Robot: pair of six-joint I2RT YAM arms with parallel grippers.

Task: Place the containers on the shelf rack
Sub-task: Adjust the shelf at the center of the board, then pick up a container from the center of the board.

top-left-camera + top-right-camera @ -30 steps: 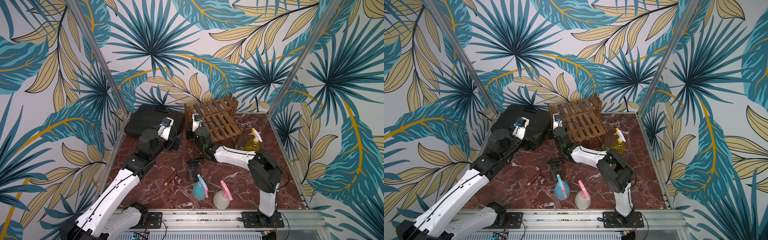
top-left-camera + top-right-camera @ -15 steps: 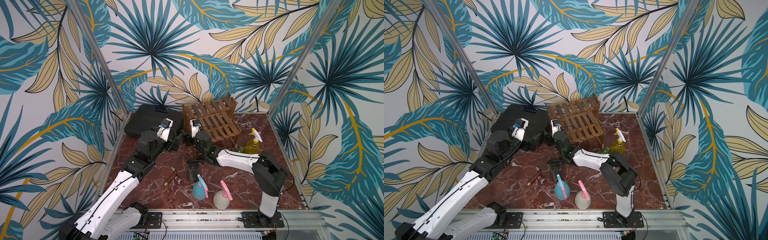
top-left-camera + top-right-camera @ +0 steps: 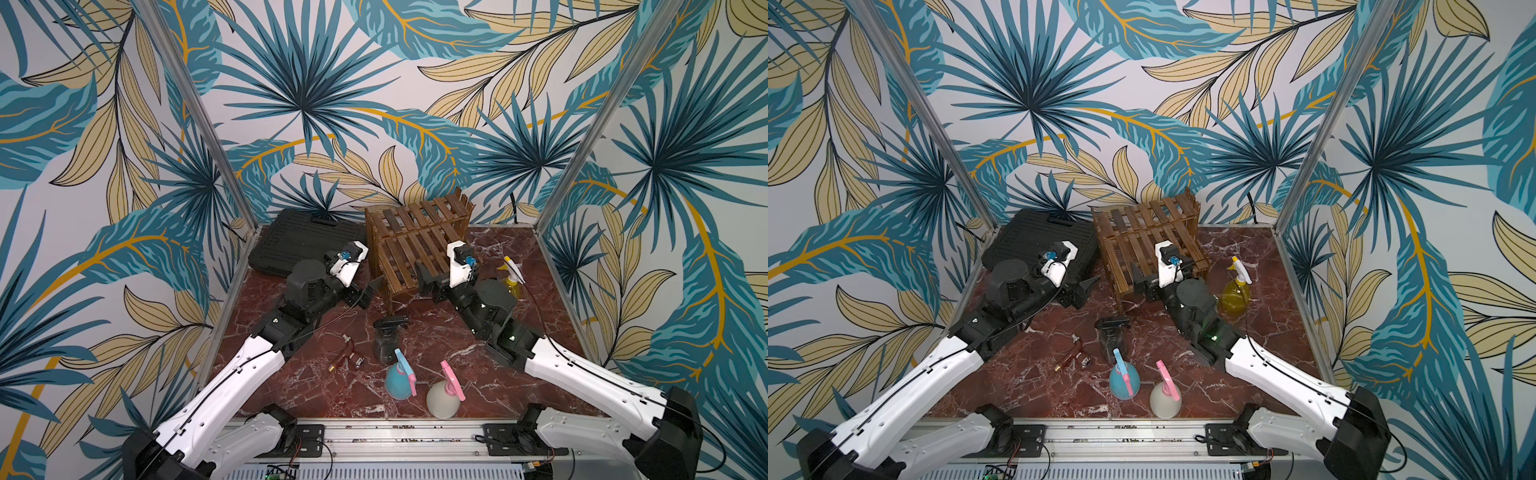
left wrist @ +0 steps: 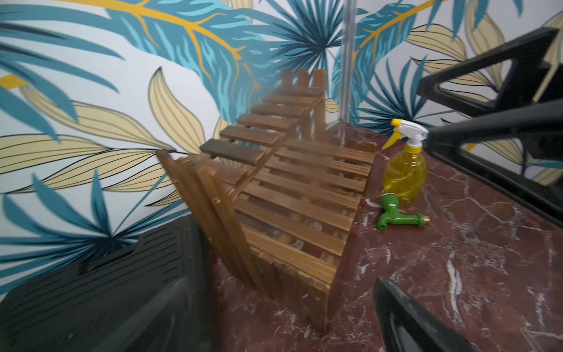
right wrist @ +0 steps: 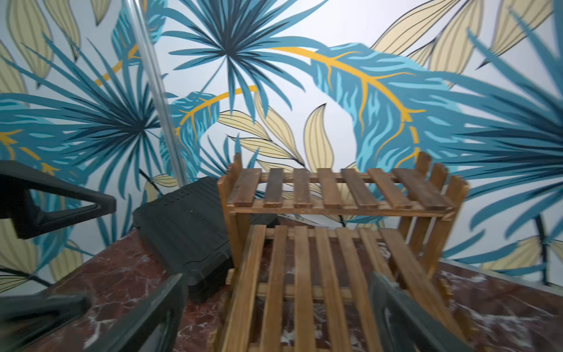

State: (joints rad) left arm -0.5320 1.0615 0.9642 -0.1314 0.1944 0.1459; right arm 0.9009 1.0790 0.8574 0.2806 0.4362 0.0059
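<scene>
Four bottles: none is on the shelf rack (image 3: pixel 417 239) yet; both its steps are bare in the right wrist view.
Rack: upright at the back of the marble floor (image 3: pixel 478 386), its slats running front to back, touching or just beside the black ribbed case (image 3: pixel 305 245); I cannot tell which.
My right gripper (image 3: pixel 430 282): jaws spread wide, holding nothing, at the front edge of the rack's lower step. In the right wrist view one finger (image 5: pixel 405 320) overlaps the slats; whether it touches them I cannot tell.
My left gripper (image 3: pixel 368 291): also spread wide and empty, just off the rack's front left corner, apart from the wood.
Yellow bottle (image 3: pixel 512 282): upright on the floor, behind and to the right of my right wrist; my right arm is much the nearer.
Grey bottle (image 3: pixel 386 336): upright in front of the rack, roughly midway between my two arms, black head lying crosswise.
Blue bottle (image 3: pixel 398 376) and white bottle (image 3: pixel 442 397): upright near the front rail, side by side but apart, pink triggers pointing forward.
Turning point, as I judge it: the three front bottles stand on the near side of my jaws, so either arm must draw back from the rack before it can close on one.
Only in the left wrist view: a green nozzle (image 4: pixel 396 215) lying just beside the yellow bottle's base, hidden behind my right arm in both top views.
Only in the top views: the three front bottles and small bits of hardware (image 3: pixel 345 357) beside the grey one.
</scene>
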